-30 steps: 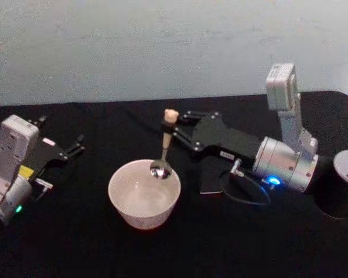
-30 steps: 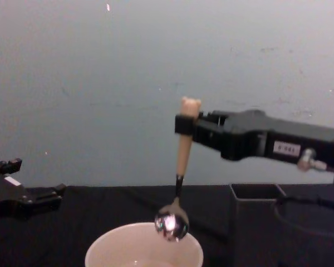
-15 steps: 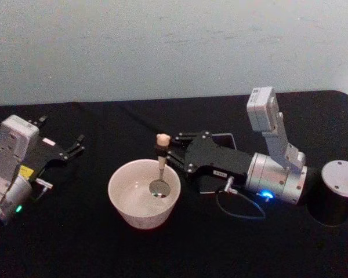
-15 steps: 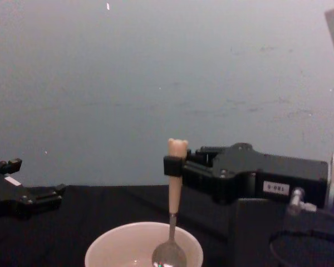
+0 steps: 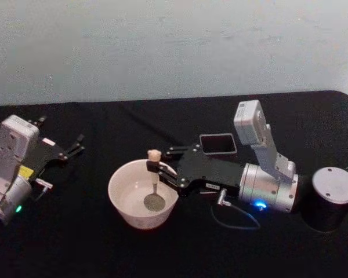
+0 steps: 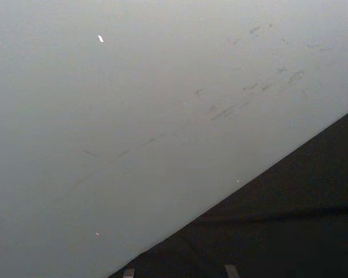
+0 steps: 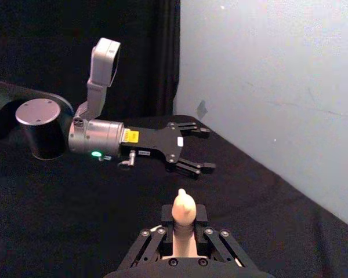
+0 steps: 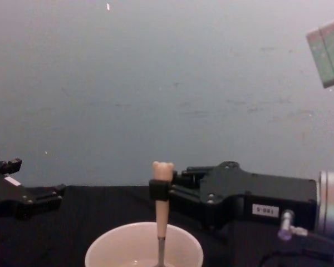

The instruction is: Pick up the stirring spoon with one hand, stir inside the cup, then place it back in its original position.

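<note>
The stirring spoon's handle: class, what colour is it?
Pale beige. The stirring spoon shows it best in the chest view, held by the right gripper.

A table (image 5: 75, 249) draped in black cloth is seen, on which a cream-white cup (image 5: 140, 219) is stood near the middle, while a dark square holder (image 5: 218, 143) is set farther back and to the right, apart from the cup, with its open mouth facing up.

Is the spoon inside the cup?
Inside: the right gripper holds the stirring spoon upright, bowl down in the cup; left gripper parked at left.
</note>
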`<move>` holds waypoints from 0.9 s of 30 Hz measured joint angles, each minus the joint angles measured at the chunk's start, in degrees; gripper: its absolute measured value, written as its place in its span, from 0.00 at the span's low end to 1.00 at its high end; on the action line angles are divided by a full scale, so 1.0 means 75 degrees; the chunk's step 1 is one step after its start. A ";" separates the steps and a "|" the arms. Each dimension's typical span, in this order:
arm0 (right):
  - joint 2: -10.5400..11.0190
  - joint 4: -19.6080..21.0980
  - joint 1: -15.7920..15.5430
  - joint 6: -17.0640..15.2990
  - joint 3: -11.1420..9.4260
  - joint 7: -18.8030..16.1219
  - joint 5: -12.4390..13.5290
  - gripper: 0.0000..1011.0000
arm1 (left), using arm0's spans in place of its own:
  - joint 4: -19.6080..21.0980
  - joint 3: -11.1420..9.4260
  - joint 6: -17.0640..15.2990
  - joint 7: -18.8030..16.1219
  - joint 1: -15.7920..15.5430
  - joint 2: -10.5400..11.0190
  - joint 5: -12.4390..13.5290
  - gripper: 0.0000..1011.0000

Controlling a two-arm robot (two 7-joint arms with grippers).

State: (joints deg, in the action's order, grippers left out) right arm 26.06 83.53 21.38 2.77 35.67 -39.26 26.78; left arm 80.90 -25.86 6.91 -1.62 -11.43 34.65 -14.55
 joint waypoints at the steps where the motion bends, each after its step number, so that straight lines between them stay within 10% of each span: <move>1: -0.0004 0.0000 -0.0001 -0.0004 0.0012 -0.0005 -0.0007 0.20 | 0.0000 0.0000 0.0000 0.0000 0.0000 0.0000 0.0000 0.99; 27: -0.0731 -0.0609 0.0425 -0.0055 0.0321 0.0216 -0.0344 0.20 | 0.0000 0.0000 0.0000 0.0000 0.0000 0.0000 0.0000 0.99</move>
State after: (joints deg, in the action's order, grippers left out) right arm 20.57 78.96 24.57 2.36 38.08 -37.64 24.19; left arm 80.90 -25.86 6.91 -1.62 -11.43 34.64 -14.55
